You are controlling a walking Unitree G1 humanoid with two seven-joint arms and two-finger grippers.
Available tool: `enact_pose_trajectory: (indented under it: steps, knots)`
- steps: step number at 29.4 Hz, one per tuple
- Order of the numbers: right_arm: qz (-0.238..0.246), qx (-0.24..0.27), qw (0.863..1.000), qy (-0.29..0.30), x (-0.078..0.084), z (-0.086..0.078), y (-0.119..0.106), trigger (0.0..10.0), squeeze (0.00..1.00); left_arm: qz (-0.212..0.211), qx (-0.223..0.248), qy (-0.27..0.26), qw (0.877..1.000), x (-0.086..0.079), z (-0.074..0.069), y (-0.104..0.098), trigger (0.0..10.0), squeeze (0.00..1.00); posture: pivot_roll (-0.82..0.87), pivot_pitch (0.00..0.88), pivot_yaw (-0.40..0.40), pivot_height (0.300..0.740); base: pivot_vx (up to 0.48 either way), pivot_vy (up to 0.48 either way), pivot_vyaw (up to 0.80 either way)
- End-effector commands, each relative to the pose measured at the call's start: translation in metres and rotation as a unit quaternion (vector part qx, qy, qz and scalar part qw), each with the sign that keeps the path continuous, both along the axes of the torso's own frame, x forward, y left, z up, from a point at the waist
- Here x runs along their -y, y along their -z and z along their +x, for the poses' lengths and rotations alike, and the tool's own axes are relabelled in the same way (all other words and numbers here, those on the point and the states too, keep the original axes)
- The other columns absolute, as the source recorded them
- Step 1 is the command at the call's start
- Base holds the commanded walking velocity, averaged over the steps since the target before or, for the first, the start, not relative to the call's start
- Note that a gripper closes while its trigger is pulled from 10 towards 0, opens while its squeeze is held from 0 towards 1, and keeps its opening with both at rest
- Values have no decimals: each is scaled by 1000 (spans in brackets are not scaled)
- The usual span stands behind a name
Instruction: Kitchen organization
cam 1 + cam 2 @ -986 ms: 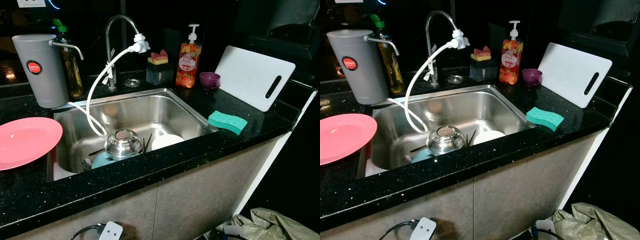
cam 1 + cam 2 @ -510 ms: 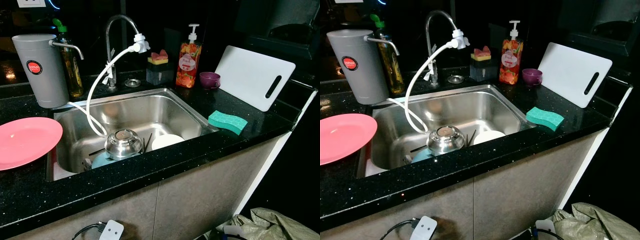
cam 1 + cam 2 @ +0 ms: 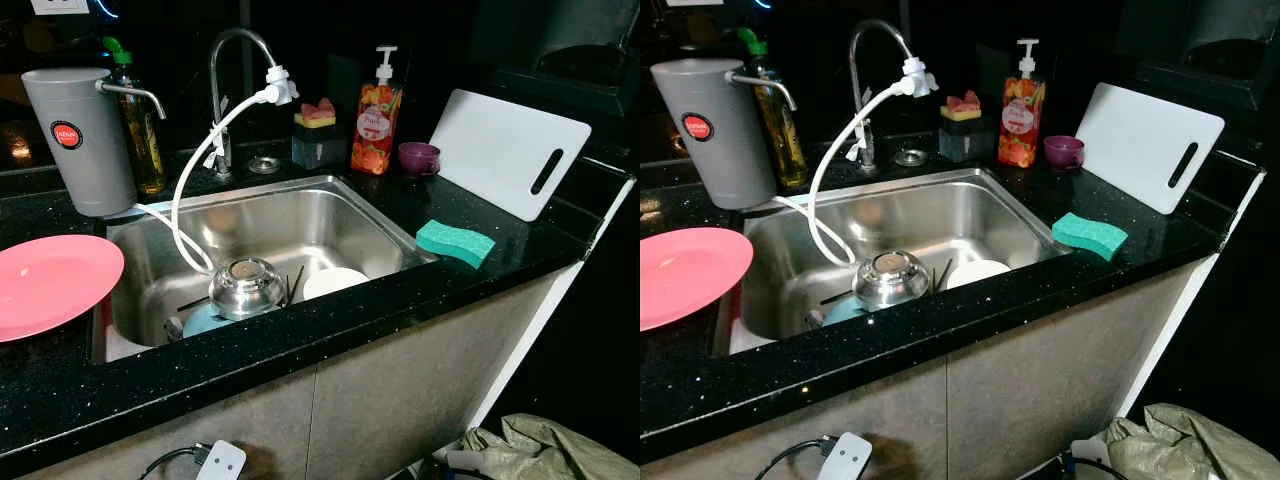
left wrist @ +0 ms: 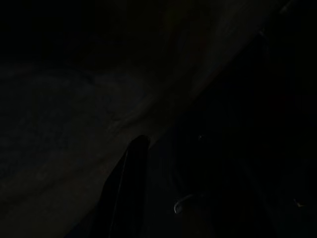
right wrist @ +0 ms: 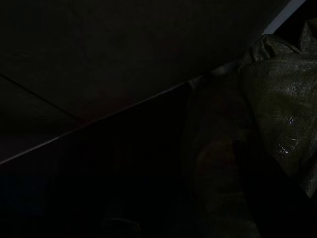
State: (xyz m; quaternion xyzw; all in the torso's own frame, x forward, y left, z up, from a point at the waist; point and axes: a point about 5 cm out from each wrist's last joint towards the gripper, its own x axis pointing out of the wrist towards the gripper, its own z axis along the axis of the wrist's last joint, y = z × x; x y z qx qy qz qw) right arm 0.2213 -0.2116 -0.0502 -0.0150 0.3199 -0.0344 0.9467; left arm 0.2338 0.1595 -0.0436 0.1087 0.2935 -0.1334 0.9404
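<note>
A steel sink (image 3: 300, 215) holds an upturned steel bowl (image 3: 246, 286), a white plate (image 3: 335, 282) and a pale blue dish (image 3: 200, 320), with dark utensils between them. On the black counter (image 3: 300, 335), a pink plate (image 3: 50, 282) lies left of the sink and a green sponge (image 3: 455, 243) lies to its right. Both arms hang idle below the counter. My left gripper (image 4: 163, 163) and right gripper (image 5: 208, 198) are barely made out in the dark wrist views.
Behind the sink stand a grey water filter (image 3: 78, 140), an oil bottle (image 3: 142, 135), a faucet (image 3: 225, 90) with a white hose (image 3: 185, 200), a sponge holder (image 3: 317, 140), a soap pump bottle (image 3: 374, 118) and a purple cup (image 3: 418, 158). A white cutting board (image 3: 508, 153) leans at right. A crumpled bag (image 3: 540, 450) lies on the floor.
</note>
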Motion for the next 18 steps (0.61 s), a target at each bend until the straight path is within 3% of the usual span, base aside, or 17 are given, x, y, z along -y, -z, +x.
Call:
enact_pose_trajectory:
  steps: [1, 18]
  knots:
    - [-1, -3, 1000, 0, 0, -4, 2, 10000, 0, 3, -12, 1, 1000, -3, -5, 3, 10000, 0, -12, 100, -21, 740, 0, 0, 0]
    - [-4, 5, 1000, -6, 0, -1, 0, 10000, 0, 4, -16, -5, 1000, -6, -8, 4, 10000, 0, -11, 95, -22, 740, 0, 0, 0]
